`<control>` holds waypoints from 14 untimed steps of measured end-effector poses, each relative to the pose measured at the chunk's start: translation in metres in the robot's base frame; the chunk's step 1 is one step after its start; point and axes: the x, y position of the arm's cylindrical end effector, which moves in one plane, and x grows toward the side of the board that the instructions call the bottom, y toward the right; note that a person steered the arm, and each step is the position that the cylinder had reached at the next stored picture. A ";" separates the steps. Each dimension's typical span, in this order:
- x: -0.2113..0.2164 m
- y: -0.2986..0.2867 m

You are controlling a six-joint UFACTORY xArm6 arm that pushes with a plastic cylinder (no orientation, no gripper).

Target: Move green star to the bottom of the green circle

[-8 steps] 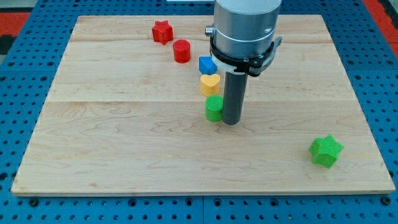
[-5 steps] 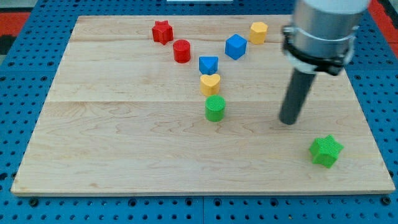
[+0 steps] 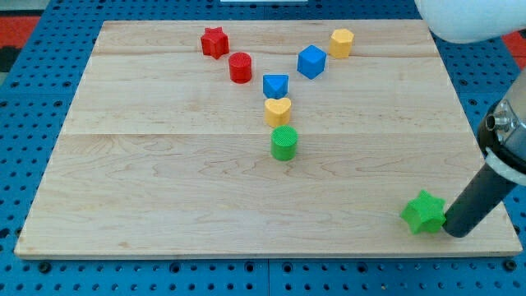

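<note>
The pale wooden tabletop (image 3: 164,181) fills most of the view, with the blocks gathered toward its top edge and middle and one piece off alone by the bottom-right corner. That piece is the ribbed green plastic star (image 3: 424,212), sitting close to the bottom edge. The ribbed green plastic cylinder, the task's green circle (image 3: 283,143), stands near the centre of the table, well apart from the star, up and toward the left edge from it.

The dark straight rod leans in from the right edge, and my tip (image 3: 454,233) rests at the star's right flank, touching it or just beside it; the contact itself is too fine to settle. So the star lies to the view's left of my tip, and the spot below the green circle lies farther the same way, slightly upward. My judgement: a leftward push, angled a little toward the top edge, suits this line-up.

A yellow heart-shaped block (image 3: 278,110) sits just above the green circle.
</note>
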 end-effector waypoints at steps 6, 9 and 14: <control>-0.046 -0.050; 0.002 -0.067; -0.024 -0.064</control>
